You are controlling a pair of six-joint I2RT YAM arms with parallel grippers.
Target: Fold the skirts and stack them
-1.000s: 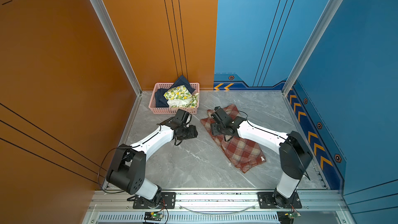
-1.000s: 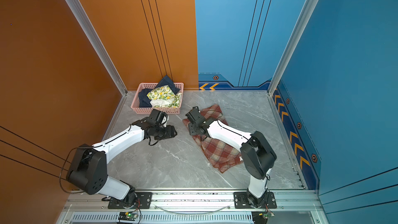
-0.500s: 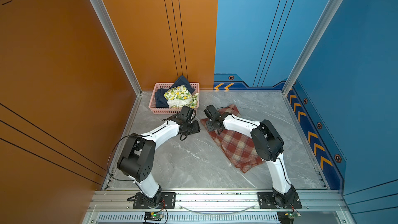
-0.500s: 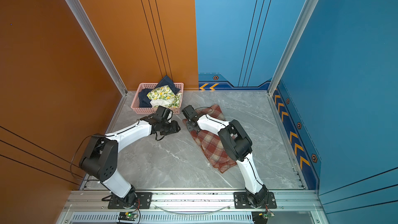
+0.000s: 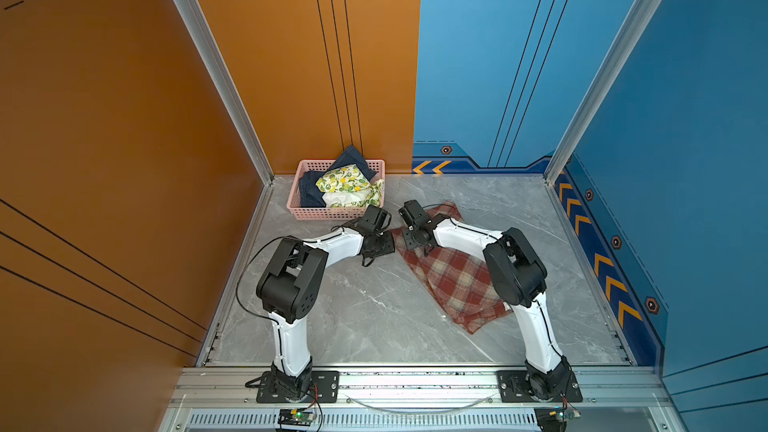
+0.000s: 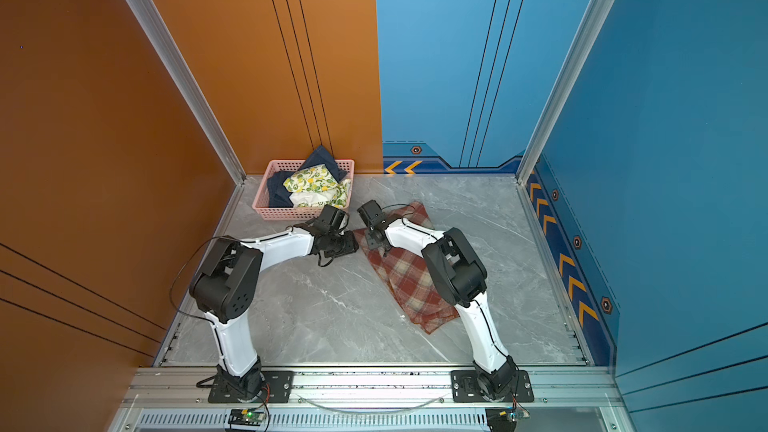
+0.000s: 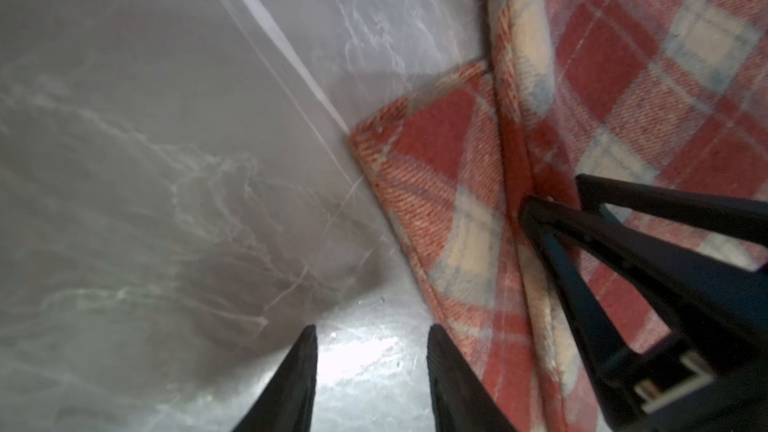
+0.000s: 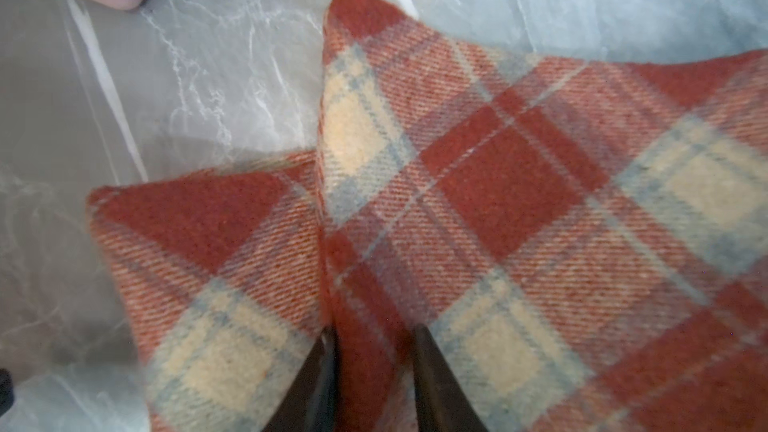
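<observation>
One grey marble-patterned tabletop (image 5: 374,309) fills the floor of the cell in both top views. Over it bend the white-and-black left arm (image 5: 291,276) and the white-and-black right arm (image 5: 515,272), their wrists close together near the far middle of the table. The rust-red and cream plaid woolly skirt (image 5: 453,276) lies flat on the tabletop, partly under the right arm. It forms a long strip running from near the basket's corner toward the near right. The pink perforated plastic basket (image 5: 328,214) sits in the far left corner against the orange wall (image 5: 291,76), near the plaid skirt but not touching it. Inside it lie the dark blue denim skirt (image 5: 309,191) and, on top, the crumpled white lemon-and-green-leaf print skirt (image 5: 345,184). The left gripper (image 7: 372,336) has its jaws clearly parted with only bare table between them, and one fingertip sits just at the plaid skirt's folded edge. The right gripper (image 8: 374,332) is down on the far end of that skirt, its jaws narrowly apart astride a raised fold of the cloth. Whether they actually pinch it I cannot tell.
</observation>
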